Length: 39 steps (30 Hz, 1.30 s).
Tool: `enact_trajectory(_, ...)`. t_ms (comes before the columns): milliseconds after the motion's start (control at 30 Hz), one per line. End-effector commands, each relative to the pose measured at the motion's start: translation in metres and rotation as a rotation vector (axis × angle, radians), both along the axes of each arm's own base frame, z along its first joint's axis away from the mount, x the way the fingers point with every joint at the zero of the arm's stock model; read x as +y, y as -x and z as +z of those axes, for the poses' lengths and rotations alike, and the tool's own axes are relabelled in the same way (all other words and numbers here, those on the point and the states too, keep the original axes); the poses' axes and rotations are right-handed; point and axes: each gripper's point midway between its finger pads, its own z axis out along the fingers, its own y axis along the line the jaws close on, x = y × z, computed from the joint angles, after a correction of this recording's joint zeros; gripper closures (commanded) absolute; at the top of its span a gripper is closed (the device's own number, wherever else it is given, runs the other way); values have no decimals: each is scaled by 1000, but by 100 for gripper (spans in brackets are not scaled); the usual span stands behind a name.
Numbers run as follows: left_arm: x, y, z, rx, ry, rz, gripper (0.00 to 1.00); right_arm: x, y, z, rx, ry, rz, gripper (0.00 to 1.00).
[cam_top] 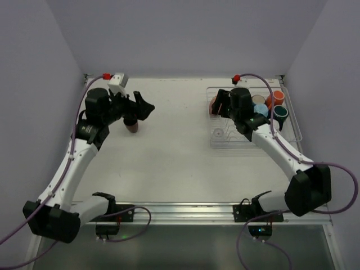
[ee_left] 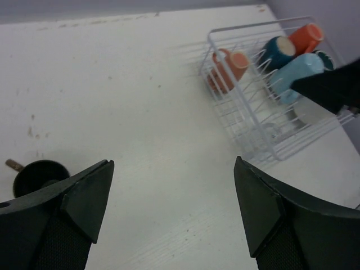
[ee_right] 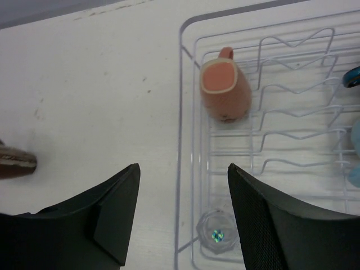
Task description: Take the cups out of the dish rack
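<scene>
The white wire dish rack (cam_top: 247, 144) stands at the right. It holds a salmon-pink cup (ee_right: 225, 90) on its side at the rack's left end, a clear glass tumbler (ee_right: 217, 233), and white (cam_top: 259, 99), orange (cam_top: 276, 98), light blue (cam_top: 260, 110) and dark teal (cam_top: 280, 114) cups. A dark cup (cam_top: 132, 126) stands on the table at the left. My left gripper (cam_top: 142, 109) is open and empty well above it. My right gripper (ee_right: 183, 169) is open and empty above the rack's left rim (ee_right: 181, 112), between the tumbler and the salmon cup.
In the left wrist view the dark cup (ee_left: 38, 175) shows at the far left, and the rack (ee_left: 247, 129) at the right with my right arm (ee_left: 335, 84) across it. Walls close the table on three sides.
</scene>
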Motion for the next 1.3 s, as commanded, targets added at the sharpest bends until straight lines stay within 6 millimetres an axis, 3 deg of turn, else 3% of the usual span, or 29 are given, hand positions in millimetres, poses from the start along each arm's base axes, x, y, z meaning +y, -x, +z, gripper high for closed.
enact_trajectory(0, -28, 40, -2, -82, 127, -166, 3, -24, -37, -7, 14, 129, -122, 34)
enact_trajectory(33, -26, 53, 1, -113, 130, -173, 2, -25, -48, 0, 4, 137, -136, 35)
enact_trajectory(67, -24, 57, -5, -119, 128, -166, 1, -26, -60, -20, 45, 170, -149, 37)
enact_trajectory(100, -22, 63, -23, -93, 122, -166, 0, -25, -67, -23, 52, 184, -153, 37)
enact_trajectory(133, -20, 69, -20, -113, 121, -170, 0, -26, -78, -16, 38, 199, -167, 38)
enact_trajectory(167, -19, 73, -22, -113, 105, -181, 0, -26, -84, -21, 48, 215, -173, 39)
enact_trajectory(200, -19, 76, -21, -121, 96, -191, 0, -24, -93, -38, 83, 243, -173, 39)
enact_trajectory(267, -11, 77, -14, -150, 55, -153, 0, -23, -107, -35, 89, 269, -180, 39)
enact_trajectory(433, -37, 96, -20, -148, 6, -236, 0, -24, -128, -44, 113, 318, -208, 38)
enact_trajectory(733, -44, 106, -23, -155, -42, -243, 0, -30, -128, -75, 180, 341, -219, 38)
enact_trajectory(867, -45, 106, -25, -150, -45, -246, 0, -27, -131, -91, 209, 344, -196, 33)
enact_trajectory(1100, -45, 102, -29, -141, -53, -234, 0, -18, -142, -99, 221, 336, -157, 33)
enact_trajectory(1167, -44, 101, -29, -140, -56, -229, 0, -20, -144, -100, 223, 338, -159, 34)
enact_trajectory(1267, -44, 100, -30, -138, -56, -223, 0, -22, -145, -101, 223, 348, -163, 46)
